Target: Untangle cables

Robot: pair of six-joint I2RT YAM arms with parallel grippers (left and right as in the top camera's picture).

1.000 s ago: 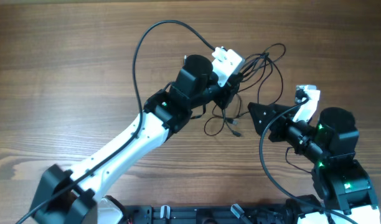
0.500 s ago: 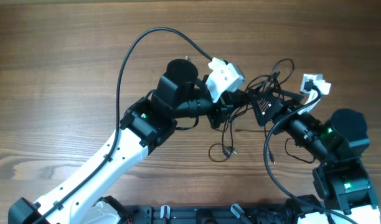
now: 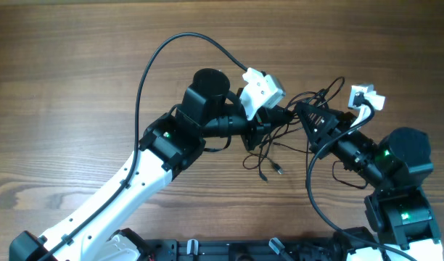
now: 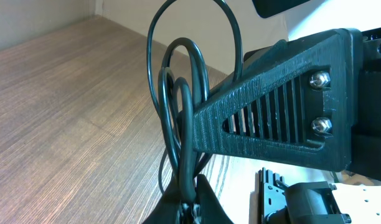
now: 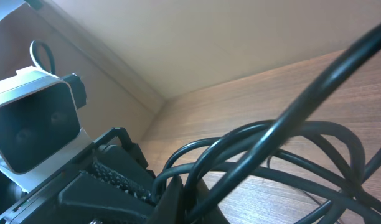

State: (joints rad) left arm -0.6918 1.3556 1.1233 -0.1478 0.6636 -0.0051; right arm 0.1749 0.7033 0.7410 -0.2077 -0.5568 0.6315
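The cables (image 3: 261, 156) are thin black cords bunched in the air between my two grippers, with loops hanging down to the table and small plug ends (image 3: 278, 170) below. My left gripper (image 3: 275, 120) is shut on the bunch from the left. My right gripper (image 3: 304, 111) is shut on it from the right, almost touching the left one. In the left wrist view the fingers (image 4: 206, 202) pinch several strands (image 4: 181, 106), and the right gripper's ribbed finger (image 4: 271, 130) stands close behind. In the right wrist view the fingers (image 5: 172, 199) clamp looping cords (image 5: 284, 130).
The wooden table (image 3: 77, 87) stretches far to the left and back. A thick arm cable (image 3: 146, 72) arches over the left arm. White wrist cameras (image 3: 262, 88) (image 3: 367, 98) sit beside the bunch. A black rail (image 3: 229, 250) lines the front edge.
My right gripper moved up and left to the bunch and shut on it. The left gripper kept its hold, and the hanging loops swung slightly.
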